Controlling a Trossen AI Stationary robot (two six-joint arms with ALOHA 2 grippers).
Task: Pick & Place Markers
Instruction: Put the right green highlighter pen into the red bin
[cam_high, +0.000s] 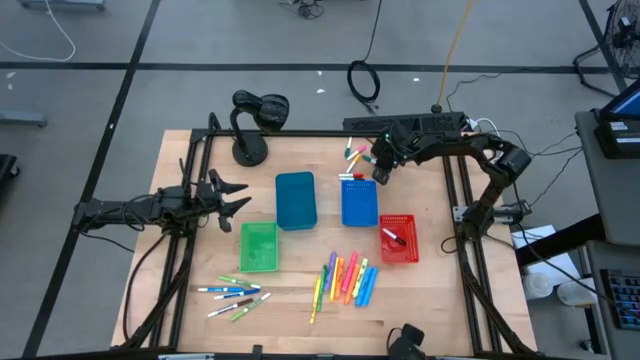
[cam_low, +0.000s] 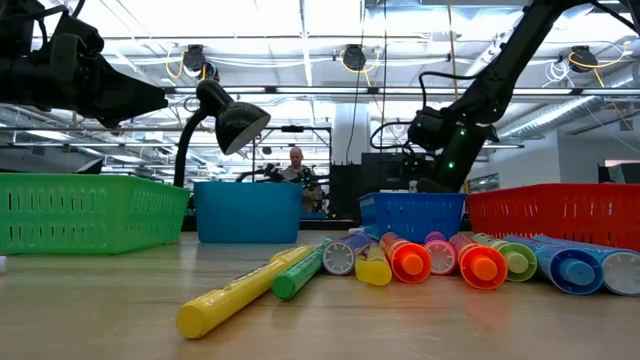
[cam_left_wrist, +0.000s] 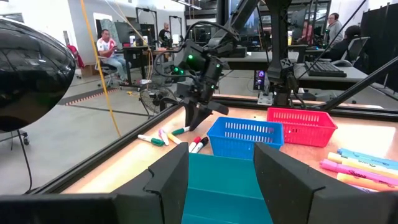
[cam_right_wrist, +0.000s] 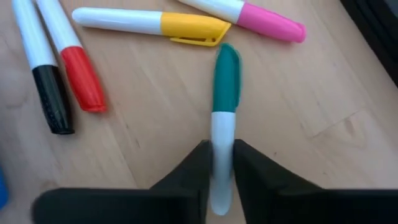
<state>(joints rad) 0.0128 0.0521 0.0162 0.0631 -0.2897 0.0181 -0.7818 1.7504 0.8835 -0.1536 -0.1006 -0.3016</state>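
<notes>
A: How is the right gripper (cam_right_wrist: 222, 168) set?

B: Its fingers are pressed onto the white barrel of a green-capped marker (cam_right_wrist: 224, 118), which is pinched near its tail so the cap points away. The marker is seen low over the wood, among a yellow-capped marker (cam_right_wrist: 152, 23), a pink-capped marker (cam_right_wrist: 249, 14), a red-capped marker (cam_right_wrist: 69, 57) and a black-capped marker (cam_right_wrist: 42, 79).

A: And where is that cluster?

B: At the table's far edge, just behind the blue bin (cam_high: 359, 203).

A: The left gripper (cam_high: 228, 195)?

B: It is held spread and empty, beside the teal bin (cam_high: 295, 200), apparently kept clear while waiting.

A: What is held in the bins?

B: One marker is seen in the red bin (cam_high: 400, 249). Nothing can be made out in the green bin (cam_high: 258, 246). Neon markers (cam_high: 348, 279) and thin markers (cam_high: 235, 296) are left on the near side.
</notes>
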